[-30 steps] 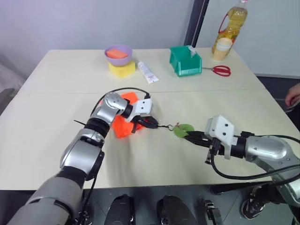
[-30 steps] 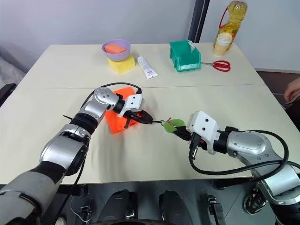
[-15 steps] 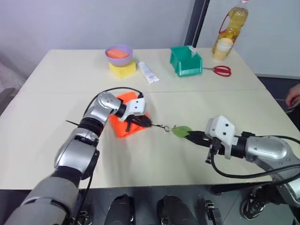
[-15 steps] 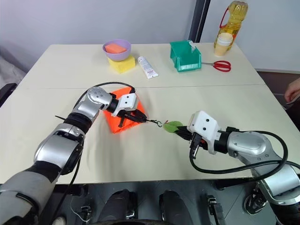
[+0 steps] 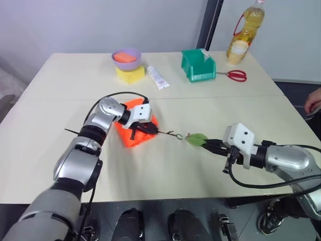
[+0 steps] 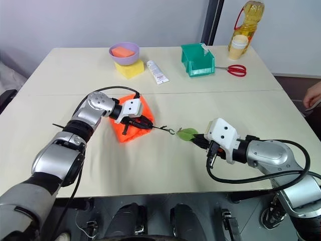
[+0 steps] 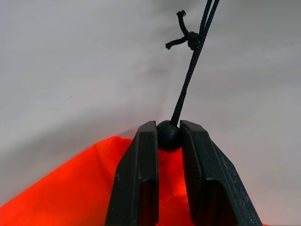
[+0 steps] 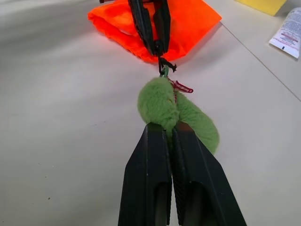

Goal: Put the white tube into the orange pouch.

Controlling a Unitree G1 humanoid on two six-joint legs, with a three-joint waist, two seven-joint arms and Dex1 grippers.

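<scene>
Over the last second the cord bead has shifted toward the robot's left over the surface [image 5: 60, 85], carried by the left gripper [image 5: 146, 131]. The cord [image 5: 168, 134] between pouch and green tag [image 5: 196, 139] now runs longer and straighter than it did. The left gripper is narrowed on the black cord bead [image 7: 168, 135] at the pouch mouth. The right gripper [image 8: 169, 129] is clamped tight on the fuzzy green tag. Judgement: the two arms are drawing the cord out, most likely to work the pouch mouth; the mouth does not yet show as open, so insertion has not begun.

A long, flat tube [image 5: 158, 77] with a crimped end lies on the far half of the surface, well apart from the pouch, and appears to be the tube called for.

Other items: a purple bowl [image 5: 126, 57] sits on a yellow sponge [image 5: 131, 75]; beside the long tube stands a green bin [image 5: 198, 65], then red scissors [image 5: 234, 75] and an oil bottle [image 5: 245, 31]. A person's hand [image 5: 314, 102] shows at the robot's right. Both grippers being occupied is the present obstacle to any pick.
</scene>
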